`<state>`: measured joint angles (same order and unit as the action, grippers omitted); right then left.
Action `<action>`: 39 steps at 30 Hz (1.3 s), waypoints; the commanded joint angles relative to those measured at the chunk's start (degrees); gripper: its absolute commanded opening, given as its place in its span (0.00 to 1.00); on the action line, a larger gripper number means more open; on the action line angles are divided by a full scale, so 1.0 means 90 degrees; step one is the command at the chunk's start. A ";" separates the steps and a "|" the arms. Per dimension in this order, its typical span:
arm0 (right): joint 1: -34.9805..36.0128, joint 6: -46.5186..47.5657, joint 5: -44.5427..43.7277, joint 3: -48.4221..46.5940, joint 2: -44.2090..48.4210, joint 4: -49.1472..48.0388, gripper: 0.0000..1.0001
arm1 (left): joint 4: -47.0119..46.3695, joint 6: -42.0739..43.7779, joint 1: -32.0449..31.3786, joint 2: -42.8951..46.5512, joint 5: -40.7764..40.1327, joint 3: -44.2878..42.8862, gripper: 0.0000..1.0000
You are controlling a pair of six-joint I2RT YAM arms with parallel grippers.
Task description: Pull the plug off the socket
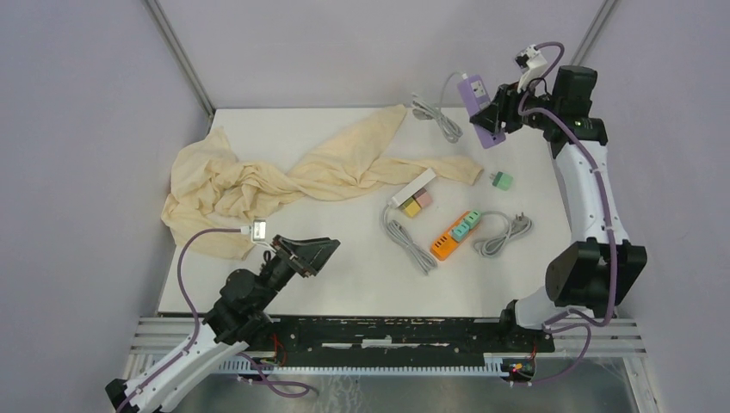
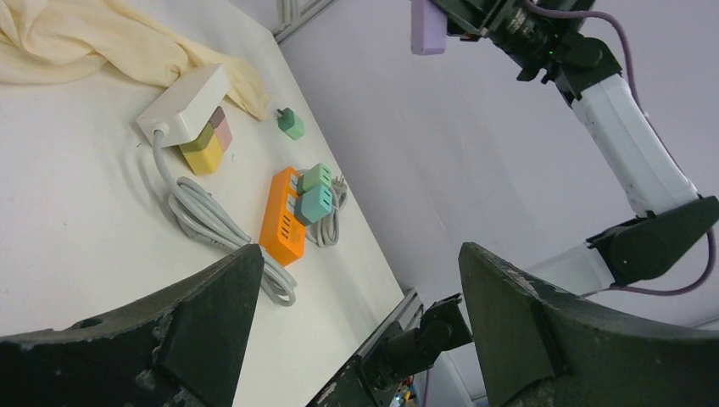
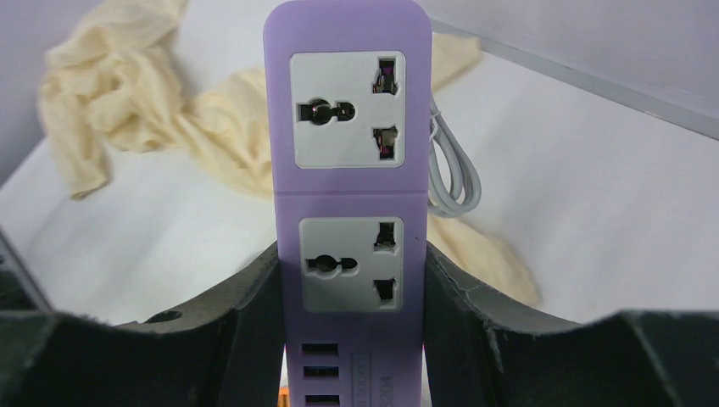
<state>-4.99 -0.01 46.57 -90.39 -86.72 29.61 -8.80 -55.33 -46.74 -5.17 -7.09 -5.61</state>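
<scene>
My right gripper (image 1: 495, 116) is shut on a purple socket strip (image 1: 480, 107), held up in the air over the table's far right corner. In the right wrist view the fingers clamp the strip's (image 3: 348, 102) two long sides, and both of its outlets are empty. Its grey cable (image 1: 435, 116) hangs bundled in the air. A loose green plug (image 1: 502, 180) lies on the table just below the raised strip. My left gripper (image 1: 323, 251) hovers open near the front left, holding nothing; in its own view the gripper (image 2: 360, 254) faces the table's right edge.
An orange strip (image 1: 448, 241) carries two green plugs (image 1: 465, 225) at centre right, its cable coiled beside it. A white strip (image 1: 415, 188) with a yellow and a pink plug (image 1: 417, 204) lies left of it. A cream cloth (image 1: 258, 181) sprawls across the left and back.
</scene>
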 commanded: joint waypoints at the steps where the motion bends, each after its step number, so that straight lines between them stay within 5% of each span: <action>1: -0.0290 0.0802 -0.1144 -0.0735 -0.0671 0.0138 0.00 | 0.0316 0.0375 -0.0021 0.0377 -0.0003 -0.0108 0.92; 11: -0.0611 0.2113 -0.3167 -0.1939 -0.2682 0.0889 0.02 | 0.0509 0.0425 -0.0021 0.0477 0.0011 -0.0120 0.93; 22: -0.0686 0.2370 -0.5107 -0.2739 -0.4704 0.1476 0.11 | 0.0425 0.0408 -0.0019 0.0417 0.0013 -0.0089 0.93; 30: -0.0737 0.2296 -0.5057 -0.2833 -0.5126 0.1660 0.32 | 0.0447 0.0353 -0.0019 0.0392 0.0003 -0.0110 0.93; 39: -0.0839 0.2146 -0.4315 -0.2550 -0.4274 0.1741 0.86 | 0.0299 0.0126 -0.0019 0.0139 0.0058 -0.0081 0.94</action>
<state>-12.16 19.53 4.03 -113.38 -133.56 45.30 -3.14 -54.30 -46.74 -2.52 -7.11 -5.61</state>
